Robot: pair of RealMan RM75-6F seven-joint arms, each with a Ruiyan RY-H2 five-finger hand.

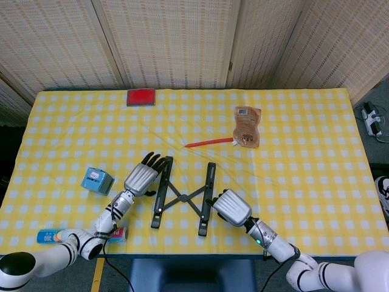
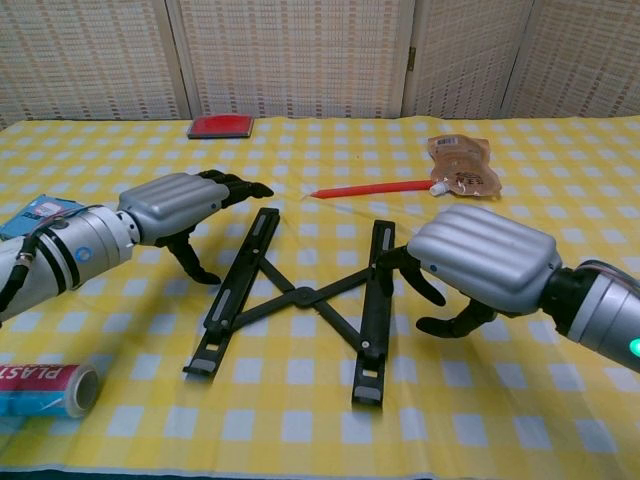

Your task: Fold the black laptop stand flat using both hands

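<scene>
The black laptop stand [image 1: 184, 196] lies opened out on the yellow checked table, two long rails joined by crossed links [image 2: 300, 296]. My left hand [image 1: 141, 178] hovers at the outer side of the left rail's far end, fingers stretched out over it [image 2: 235, 185], holding nothing. My right hand [image 1: 231, 207] sits low beside the right rail's middle. Its arched fingers [image 2: 400, 268] reach the rail's outer edge and its thumb is set apart; it grips nothing.
A blue box [image 1: 96, 180] and a lying tube [image 2: 45, 388] are at the front left beside my left arm. Behind the stand lie a red pen [image 1: 208, 143] and a brown pouch [image 1: 247, 126]. A red flat block [image 1: 141, 97] is at the far edge.
</scene>
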